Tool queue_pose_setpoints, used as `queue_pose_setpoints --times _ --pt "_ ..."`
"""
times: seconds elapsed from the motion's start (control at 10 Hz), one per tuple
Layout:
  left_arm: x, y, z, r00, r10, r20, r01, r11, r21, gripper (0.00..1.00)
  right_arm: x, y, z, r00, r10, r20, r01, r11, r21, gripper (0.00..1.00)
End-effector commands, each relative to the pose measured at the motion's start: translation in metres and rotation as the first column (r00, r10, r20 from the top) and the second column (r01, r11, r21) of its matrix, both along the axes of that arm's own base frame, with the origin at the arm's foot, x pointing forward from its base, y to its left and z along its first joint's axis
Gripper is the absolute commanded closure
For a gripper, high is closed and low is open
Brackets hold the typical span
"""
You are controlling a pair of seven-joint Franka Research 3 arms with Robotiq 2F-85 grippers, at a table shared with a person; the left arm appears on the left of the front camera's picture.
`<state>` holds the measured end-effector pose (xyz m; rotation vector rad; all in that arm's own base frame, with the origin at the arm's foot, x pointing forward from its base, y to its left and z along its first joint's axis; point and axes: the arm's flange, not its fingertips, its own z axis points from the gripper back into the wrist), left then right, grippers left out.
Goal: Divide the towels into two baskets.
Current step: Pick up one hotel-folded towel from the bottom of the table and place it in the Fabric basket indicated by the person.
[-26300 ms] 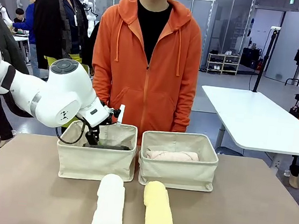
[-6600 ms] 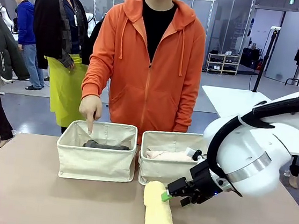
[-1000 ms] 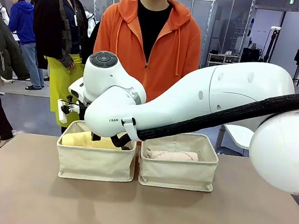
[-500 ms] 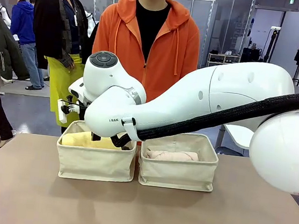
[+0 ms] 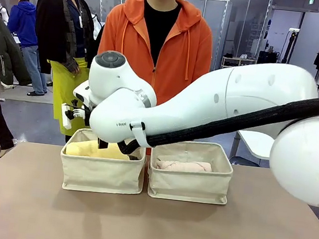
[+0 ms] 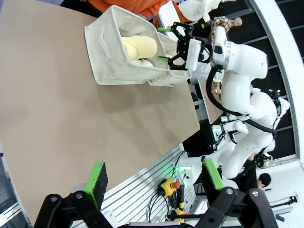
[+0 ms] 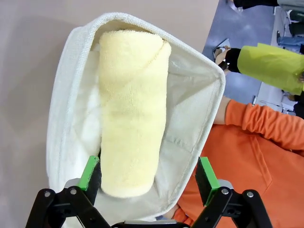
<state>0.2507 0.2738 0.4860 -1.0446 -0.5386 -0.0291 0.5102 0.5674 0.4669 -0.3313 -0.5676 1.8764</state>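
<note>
Towels, front view: pale yellow towel (image 5: 95,150) lies in the left basket (image 5: 102,170), its top just above the rim. Pale pink-beige towel (image 5: 184,165) lies in the right basket (image 5: 190,182). The two baskets sit side by side, touching or nearly so, at the far side of the table (image 5: 147,228). Right arm (image 5: 224,109) reaches across from picture right, its wrist above the left basket; the fingers are hidden behind the arm here, can't tell the jaw state from this view. Person in orange hoodie (image 5: 165,45) stands behind the baskets.

Left wrist view: left gripper (image 6: 152,178) is off to the side of the table, well apart from the baskets, jaws spread wide, nothing between the green pads (image 6: 98,178). The yellow towel (image 6: 140,46) shows in the nearer basket (image 6: 118,57). The right gripper (image 6: 173,45) hangs above that basket, fingers apart, holding nothing.

Right wrist view: right gripper (image 7: 149,175) looks down at a slant into the basket (image 7: 71,85). Jaws released, spread wider than the roll, green pads (image 7: 206,175) either side of the near end of the yellow towel (image 7: 133,114), not gripping it. Towel lies lengthwise in the basket, with some white cloth (image 7: 93,111) showing beside and under it; can't tell what that is. Orange sleeve (image 7: 256,126) is just beyond the basket.
</note>
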Motion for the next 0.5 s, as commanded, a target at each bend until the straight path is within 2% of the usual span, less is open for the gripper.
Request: queue_pose_setpoints --times 0.0,0.2,0.3,0.4 --pt "-0.001 0.002 0.005 1.0 -0.002 -0.007 0.002 1.0 -0.008 0.0 -0.037 -0.04 0.04 0.982 -0.122 -0.142 0.13 0.99 0.05 0.0" --pt "-0.001 0.002 0.005 1.0 -0.002 -0.007 0.002 1.0 -0.008 0.0 -0.071 -0.094 0.056 0.939 -0.239 -0.246 0.272 0.956 0.108 0.0" --pt "-0.001 0.002 0.005 1.0 -0.002 -0.007 0.002 1.0 -0.008 0.0 -0.082 -0.141 0.065 0.883 -0.31 -0.353 0.377 0.916 0.138 0.0" --pt "-0.001 0.002 0.005 1.0 -0.002 -0.007 0.002 1.0 -0.008 0.0 -0.088 -0.185 0.065 0.798 -0.356 -0.486 0.485 0.858 0.169 0.0"
